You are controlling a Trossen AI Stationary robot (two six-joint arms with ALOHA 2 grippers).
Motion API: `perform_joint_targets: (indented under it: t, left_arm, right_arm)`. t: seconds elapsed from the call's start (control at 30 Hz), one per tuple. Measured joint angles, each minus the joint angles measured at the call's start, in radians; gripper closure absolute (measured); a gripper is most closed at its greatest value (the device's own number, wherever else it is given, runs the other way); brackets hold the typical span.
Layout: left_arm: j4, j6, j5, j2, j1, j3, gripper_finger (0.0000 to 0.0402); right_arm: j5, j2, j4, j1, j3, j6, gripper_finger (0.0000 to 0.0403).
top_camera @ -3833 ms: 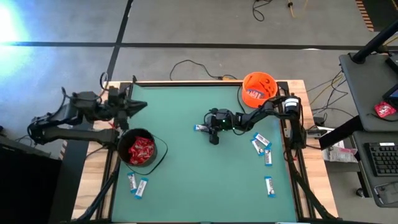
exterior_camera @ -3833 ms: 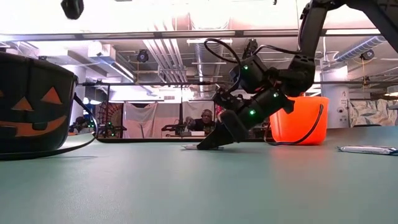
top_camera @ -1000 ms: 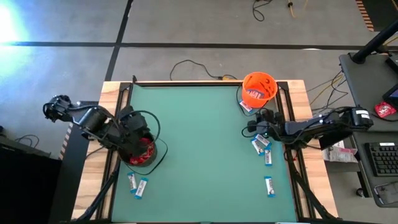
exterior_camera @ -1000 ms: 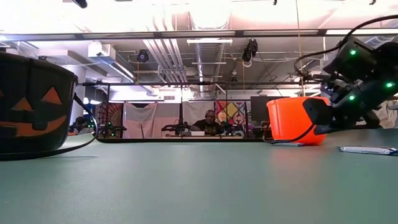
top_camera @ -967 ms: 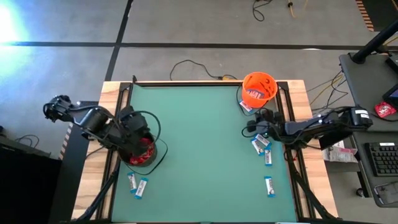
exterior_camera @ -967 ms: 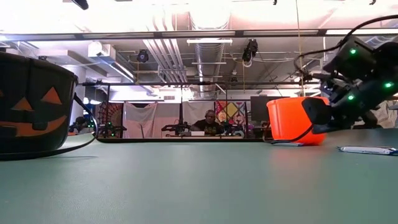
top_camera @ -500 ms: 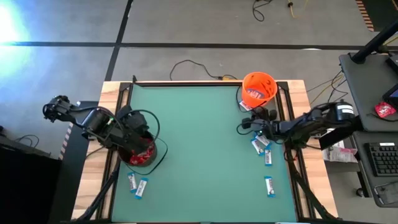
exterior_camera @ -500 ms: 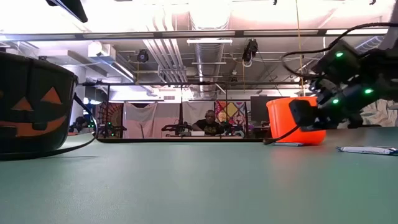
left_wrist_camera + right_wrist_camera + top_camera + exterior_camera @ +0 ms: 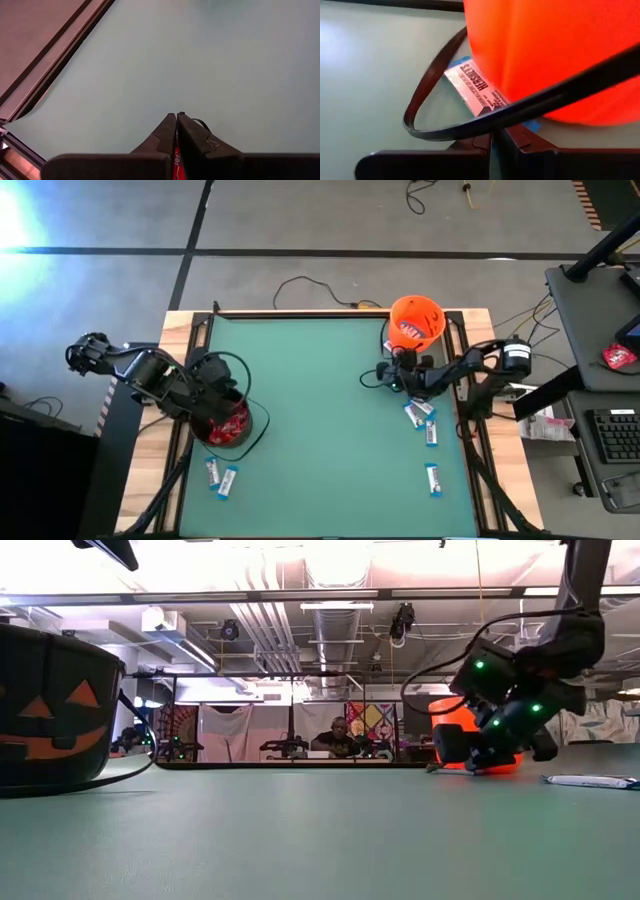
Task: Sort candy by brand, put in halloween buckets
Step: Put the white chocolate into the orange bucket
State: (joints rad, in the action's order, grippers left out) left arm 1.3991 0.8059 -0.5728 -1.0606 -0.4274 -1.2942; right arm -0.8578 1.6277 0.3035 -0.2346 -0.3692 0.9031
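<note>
The orange bucket (image 9: 437, 315) stands at the table's far right with white-and-blue bars inside. One bar (image 9: 477, 90) lies against its foot. My right gripper (image 9: 383, 374) is shut and low over the table, just in front of this bucket and pointing at its base (image 9: 496, 137). The black bucket (image 9: 250, 420), holding red packets, stands at the near left. My left gripper (image 9: 223, 400) hangs shut over its rim and holds nothing (image 9: 176, 125). Loose bars (image 9: 420, 410) lie at the right, and two more (image 9: 220, 476) near the black bucket. My right gripper's shut fingertips stand right at the orange bucket's black handle loop (image 9: 470, 129), which lies on the table before the bucket. Whether they touch the loop, I cannot tell.
The black bucket's wire handle (image 9: 262, 428) lies out on the table beside it. A raised black frame (image 9: 200, 325) borders the green mat. A cable (image 9: 310, 285) runs on the floor beyond the far edge. A person (image 9: 340, 735) sits far off in the room.
My right gripper has gone toward the table's right and far side. It has come from beside the loose bars to the foot of the orange bucket, and is now shut.
</note>
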Motion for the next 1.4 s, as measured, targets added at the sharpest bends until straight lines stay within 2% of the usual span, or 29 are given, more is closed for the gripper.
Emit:
perform_joint_targets:
  t: [0.23,0.47,0.57,0.67,0.73,0.8,0.97,1.07,1.27,1.4]
  left_arm:
    - [0.009,-0.031,0.002,0.038,0.0,0.0,0.0402]
    - [0.009,-0.071,-0.063,0.085,0.0,-0.001,0.0402]
    - [0.008,-0.08,-0.074,0.1,0.0,0.0,0.0402]
    - [0.008,-0.082,-0.095,0.109,0.0,0.0,0.0402]
    - [0.007,-0.082,-0.096,0.112,0.0,0.0,0.0402]
    - [0.007,-0.083,-0.097,0.111,0.0,0.0,0.0402]
    - [0.005,-0.121,-0.093,0.101,-0.001,0.0,0.0402]
    - [0.007,-0.129,-0.096,0.098,0.0,0.001,0.0402]
    - [0.008,-0.126,-0.121,0.102,0.002,0.001,0.0402]
    - [0.011,-0.125,-0.125,0.107,0.004,0.005,0.0402]
  right_arm:
    - [0.107,-0.099,-0.305,0.203,-0.032,0.245,0.0394]
    - [0.25,-0.199,-0.611,0.421,-0.172,0.288,0.0394]
    - [0.168,-0.233,-0.712,0.44,-0.195,0.347,0.0394]
    - [0.044,-0.252,-0.769,0.422,-0.138,0.471,0.0394]
    - [-0.011,-0.259,-0.729,0.4,-0.076,0.533,0.0394]
    - [-0.062,-0.26,-0.616,0.377,-0.006,0.53,0.0394]
    - [-0.109,-0.23,-0.126,0.281,0.142,0.283,0.0394]
    - [-0.107,-0.214,0.058,0.213,0.172,0.124,0.0394]
    - [-0.099,-0.21,0.085,0.061,0.134,-0.035,0.0394]
    - [0.011,-0.21,0.082,-0.022,0.118,-0.109,0.0394]
